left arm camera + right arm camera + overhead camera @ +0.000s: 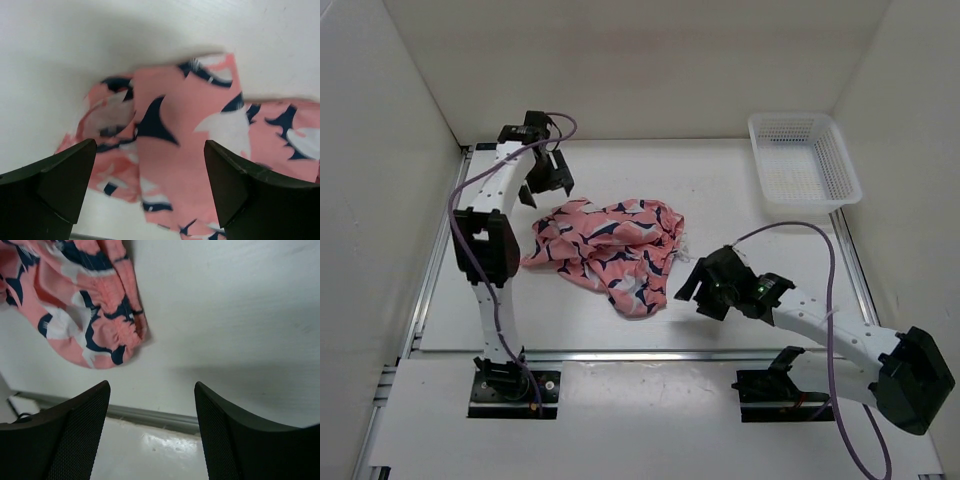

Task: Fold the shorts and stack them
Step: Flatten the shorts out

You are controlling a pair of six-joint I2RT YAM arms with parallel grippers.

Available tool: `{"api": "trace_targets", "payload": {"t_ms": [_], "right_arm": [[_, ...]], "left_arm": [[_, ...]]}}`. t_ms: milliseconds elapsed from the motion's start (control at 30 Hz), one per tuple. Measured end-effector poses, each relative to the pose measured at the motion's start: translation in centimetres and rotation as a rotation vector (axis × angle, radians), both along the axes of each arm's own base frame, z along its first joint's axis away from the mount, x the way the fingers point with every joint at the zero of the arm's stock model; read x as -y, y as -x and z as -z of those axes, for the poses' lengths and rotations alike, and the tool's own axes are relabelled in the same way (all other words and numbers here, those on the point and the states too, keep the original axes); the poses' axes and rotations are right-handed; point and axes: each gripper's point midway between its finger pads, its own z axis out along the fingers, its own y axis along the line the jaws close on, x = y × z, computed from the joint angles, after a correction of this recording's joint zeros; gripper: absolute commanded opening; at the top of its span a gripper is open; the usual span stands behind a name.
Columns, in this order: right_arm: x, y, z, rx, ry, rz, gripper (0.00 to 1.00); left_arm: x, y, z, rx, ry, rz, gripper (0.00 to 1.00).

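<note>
The coral-pink shorts point(610, 245) with navy-and-white shapes lie crumpled in the middle of the table. My left gripper point(548, 180) hovers open just above their far-left edge; in the left wrist view the fabric point(190, 145) fills the space between the spread fingers. My right gripper point(692, 288) is open and empty just right of the shorts' near corner, low over the table. In the right wrist view the elastic waistband corner point(107, 335) lies ahead and to the left of the fingers.
A white mesh basket point(804, 160) stands at the back right. A metal rail point(620, 352) runs along the table's near edge, also showing in the right wrist view point(145, 415). White walls enclose the left, back and right sides.
</note>
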Motion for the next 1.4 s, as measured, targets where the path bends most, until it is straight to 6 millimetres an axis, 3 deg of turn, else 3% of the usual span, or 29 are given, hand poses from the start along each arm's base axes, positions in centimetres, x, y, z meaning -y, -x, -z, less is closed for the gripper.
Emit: {"api": "trace_targets", "payload": {"t_ms": [67, 100, 133, 233, 300, 367, 400, 467, 533, 600, 667, 733, 900, 1033, 1067, 1100, 1300, 1400], "right_arm": [[-1.0, 0.9, 1.2, -0.061, -0.067, 0.003, 0.73], [-1.5, 1.2, 1.8, -0.092, -0.091, 0.004, 0.72], [-2.1, 1.4, 2.3, -0.123, -0.109, 0.003, 0.72], [-4.4, 1.1, 3.9, -0.204, -0.147, -0.01, 0.7], [-5.5, 0.8, 4.8, -0.24, -0.158, -0.014, 0.69], [-6.4, 0.5, 5.3, -0.259, -0.181, -0.009, 0.68], [-6.7, 0.4, 5.3, -0.263, -0.194, -0.005, 0.65], [-7.2, 0.1, 5.5, -0.271, -0.217, 0.004, 0.64], [-7.8, -0.3, 5.8, -0.277, -0.239, 0.016, 0.59], [-8.3, -0.6, 6.3, -0.287, -0.251, 0.025, 0.55], [-8.8, -0.9, 6.7, -0.296, -0.271, 0.029, 0.44], [-9.2, -1.1, 7.0, -0.302, -0.283, 0.036, 0.29], [-9.1, -1.3, 7.6, -0.311, -0.267, 0.06, 0.03], [-8.6, -1.5, 7.7, -0.301, -0.248, 0.079, 0.01], [-8.4, -1.6, 7.7, -0.299, -0.242, 0.086, 0.01], [-8.2, -1.6, 7.6, -0.297, -0.236, 0.093, 0.01], [-5.6, -3.3, 5.9, -0.23, -0.183, 0.132, 0.01], [-4.2, -7.0, 2.9, -0.148, -0.159, 0.151, 0.01]], "left_arm": [[-0.4, 2.8, -1.0, -0.004, -0.007, -0.011, 0.94], [-0.6, 4.6, -2.5, 0.009, -0.005, -0.015, 0.94], [-0.8, 6.2, -4.1, 0.051, 0.002, -0.017, 0.81], [-0.8, 12.0, -9.3, 0.196, 0.05, -0.018, 0.63], [-0.2, 14.6, -10.2, 0.276, 0.102, -0.005, 0.62], [0.9, 17.8, -8.1, 0.253, 0.162, 0.022, 0.76], [1.6, 18.9, -5.9, 0.216, 0.19, 0.032, 0.88], [2.6, 21.4, -0.5, 0.06, 0.228, 0.037, 0.97], [3.2, 23.4, 4.3, -0.091, 0.242, 0.027, 0.99], [3.4, 25.2, 7.2, -0.205, 0.244, 0.014, 0.99], [3.8, 25.2, 8.0, -0.23, 0.247, 0.019, 0.99], [4.0, 24.3, 8.3, -0.214, 0.249, 0.025, 0.99], [4.5, 21.1, 9.7, -0.21, 0.23, 0.023, 0.94], [4.7, 19.0, 11.8, -0.25, 0.198, 0.0, 0.53], [4.8, 18.7, 11.9, -0.266, 0.194, -0.008, 0.22], [4.9, 18.2, 12.0, -0.264, 0.194, -0.017, 0.1], [5.7, 15.4, 11.5, -0.227, 0.167, 0.003, 0.1], [5.7, 12.9, 8.2, -0.184, 0.13, 0.014, 0.1]]}}
